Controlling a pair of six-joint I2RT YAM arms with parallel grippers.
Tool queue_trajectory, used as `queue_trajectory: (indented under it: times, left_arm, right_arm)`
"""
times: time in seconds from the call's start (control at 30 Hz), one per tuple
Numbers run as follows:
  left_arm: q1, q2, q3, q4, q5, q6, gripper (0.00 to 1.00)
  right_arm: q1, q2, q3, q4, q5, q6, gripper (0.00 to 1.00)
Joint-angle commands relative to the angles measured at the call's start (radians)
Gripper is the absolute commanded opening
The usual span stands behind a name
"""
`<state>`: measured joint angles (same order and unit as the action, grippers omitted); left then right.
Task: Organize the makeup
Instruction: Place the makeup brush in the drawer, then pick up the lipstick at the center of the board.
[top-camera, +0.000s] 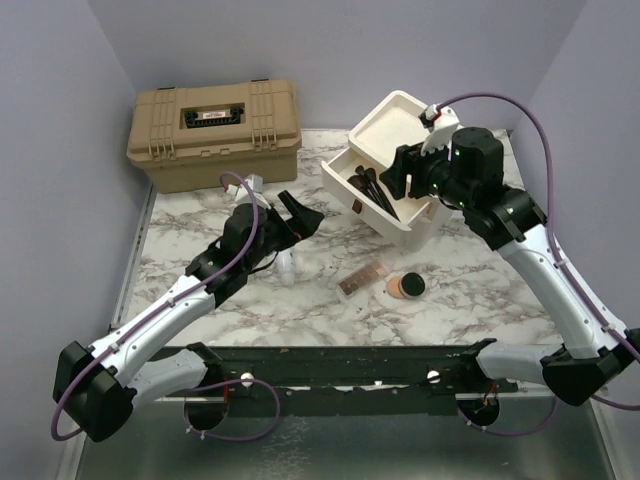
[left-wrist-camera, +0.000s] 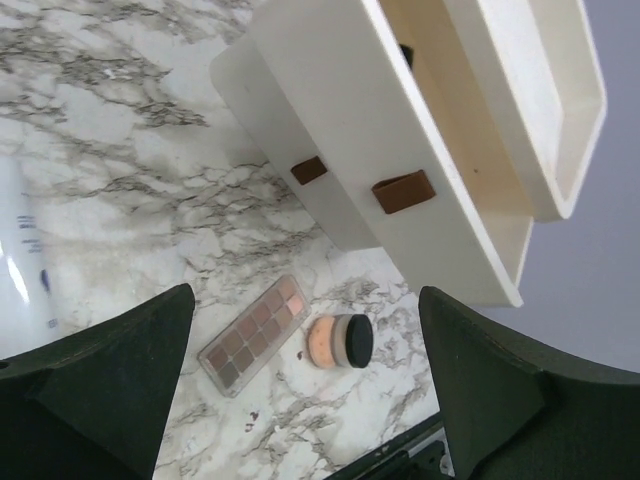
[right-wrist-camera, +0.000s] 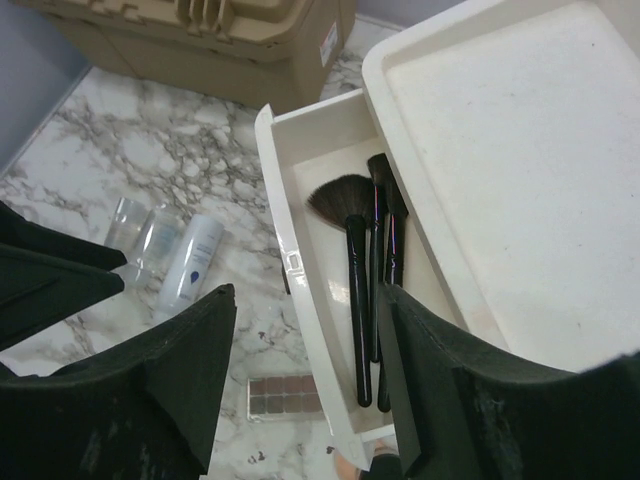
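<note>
While the right gripper (top-camera: 396, 177) hangs over the open drawer (right-wrist-camera: 287, 215) of the cream unit (top-camera: 392, 120), its jaws stand apart with nothing between them. Three black-handled brushes (right-wrist-camera: 366, 270) lie in that drawer, side by side, bristles toward the far end, one a wide fan. The unit sits at the back of the marble counter (top-camera: 470, 300), just right of centre, tilted against the counter edges, its top tray bare.

Left gripper (top-camera: 300, 212) is wide open, holding nothing, raised over the counter's middle left and pointing toward the unit. Below and near it lies a whitish bottle (right-wrist-camera: 191, 259) on its side, with clear containers (right-wrist-camera: 139, 228) just beside it; can't tell what those are.

Pink palette (left-wrist-camera: 255, 333) lies flat on the counter in front of the drawer, lid off or open, pans showing. Round compact (left-wrist-camera: 338, 340) sits just beside the palette's right end, peach powder and black rim visible; whether they touch, can't tell.

Tan toolbox (top-camera: 213, 135) stands closed at the far left, well apart from the makeup.
</note>
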<state>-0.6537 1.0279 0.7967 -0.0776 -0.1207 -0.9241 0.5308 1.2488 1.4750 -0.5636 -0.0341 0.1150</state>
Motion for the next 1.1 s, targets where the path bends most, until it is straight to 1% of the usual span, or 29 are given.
queue_trajectory:
  times: [0.0, 0.07, 0.17, 0.2, 0.3, 0.37, 0.43, 0.53, 0.6, 0.83, 0.97, 1.07]
  left_arm:
    - [0.006, -0.045, -0.025, -0.124, -0.143, -0.015, 0.94]
    - [0.008, -0.062, -0.010, -0.203, -0.228, 0.000, 0.93]
    - [0.010, -0.083, 0.023, -0.303, -0.308, 0.063, 0.93]
    - [0.011, -0.084, 0.040, -0.365, -0.348, 0.064, 0.93]
    - [0.009, -0.089, 0.053, -0.587, -0.489, -0.042, 0.93]
    - [0.010, -0.102, 0.033, -0.693, -0.569, -0.104, 0.92]
    - [0.015, -0.118, 0.021, -0.756, -0.635, -0.134, 0.90]
    - [0.033, -0.136, 0.022, -0.785, -0.678, -0.129, 0.86]
    - [0.069, -0.126, 0.020, -0.784, -0.672, -0.115, 0.84]
    - [0.244, -0.035, -0.041, -0.704, -0.516, -0.046, 0.83]
    - [0.333, -0.024, -0.084, -0.612, -0.416, 0.008, 0.77]
    - [0.383, -0.010, -0.110, -0.558, -0.375, 0.036, 0.72]
  right_arm:
    - [0.006, -0.071, -0.088, 0.157, -0.038, 0.087, 0.66]
    - [0.006, -0.094, -0.118, 0.177, -0.042, 0.127, 0.67]
    - [0.006, -0.108, -0.158, 0.183, -0.032, 0.189, 0.67]
    - [0.006, -0.106, -0.163, 0.172, -0.029, 0.206, 0.67]
    - [0.006, -0.088, -0.151, 0.127, -0.060, 0.236, 0.67]
    - [0.005, -0.082, -0.145, 0.118, -0.114, 0.234, 0.68]
    - [0.006, -0.086, -0.155, 0.134, -0.153, 0.235, 0.68]
    - [0.006, -0.094, -0.164, 0.157, -0.177, 0.249, 0.69]
    - [0.006, -0.098, -0.166, 0.160, -0.185, 0.258, 0.69]
    - [0.006, -0.127, -0.183, 0.147, -0.184, 0.278, 0.69]
    - [0.006, -0.149, -0.209, 0.154, -0.171, 0.284, 0.69]
    - [0.005, -0.153, -0.211, 0.150, -0.171, 0.285, 0.69]
